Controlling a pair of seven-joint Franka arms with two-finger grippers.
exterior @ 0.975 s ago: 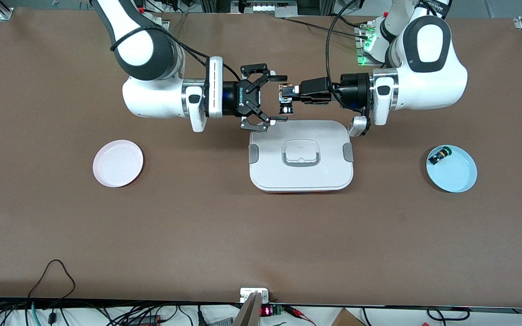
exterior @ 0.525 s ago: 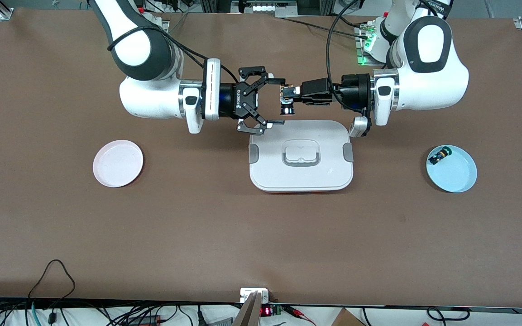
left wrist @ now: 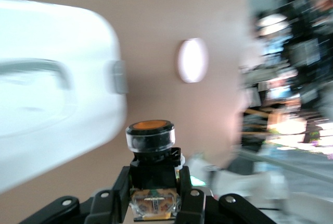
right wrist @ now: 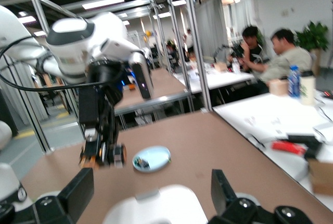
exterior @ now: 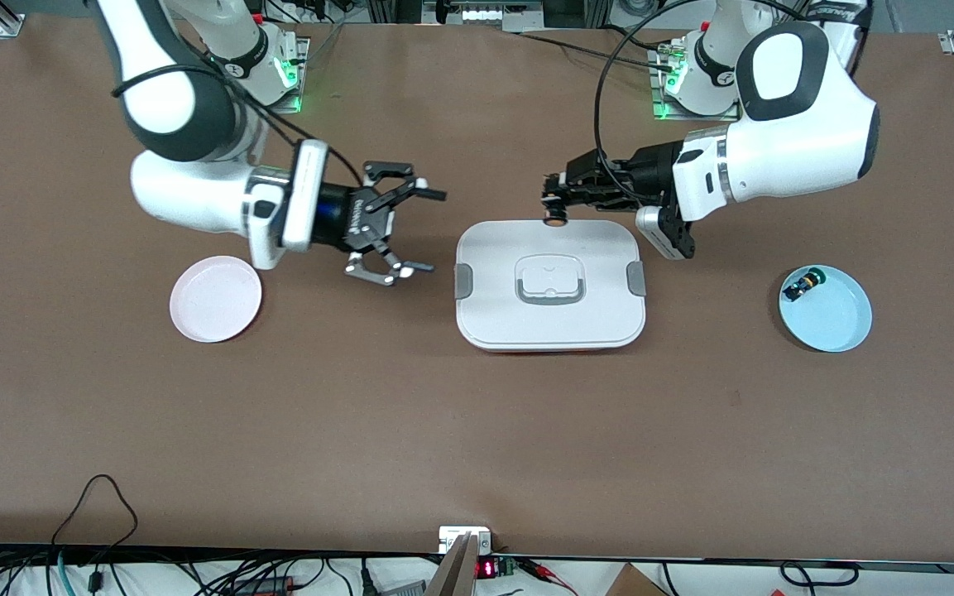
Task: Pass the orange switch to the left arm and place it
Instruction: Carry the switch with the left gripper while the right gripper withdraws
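The orange switch (exterior: 557, 217) is held in my left gripper (exterior: 553, 204), which is shut on it over the edge of the white box (exterior: 493, 306) that lies farthest from the front camera. In the left wrist view the fingers clamp the switch's body (left wrist: 154, 174), its orange cap pointing away from the gripper (left wrist: 154, 195). My right gripper (exterior: 431, 232) is open and empty, over bare table between the pink plate (exterior: 216, 298) and the box. The right wrist view shows its spread fingers (right wrist: 78, 195) and, farther off, the switch (right wrist: 104, 154) in the left gripper.
A light blue plate (exterior: 841, 323) toward the left arm's end holds a black-and-green switch (exterior: 800, 286). The pink plate toward the right arm's end holds nothing. The box stands mid-table with grey side latches (exterior: 463, 281). Cables run along the table edge nearest the camera.
My right arm has drawn back from the switch toward the pink plate, gripper still open. My left arm has pulled back a little and tilted down, still holding the switch.
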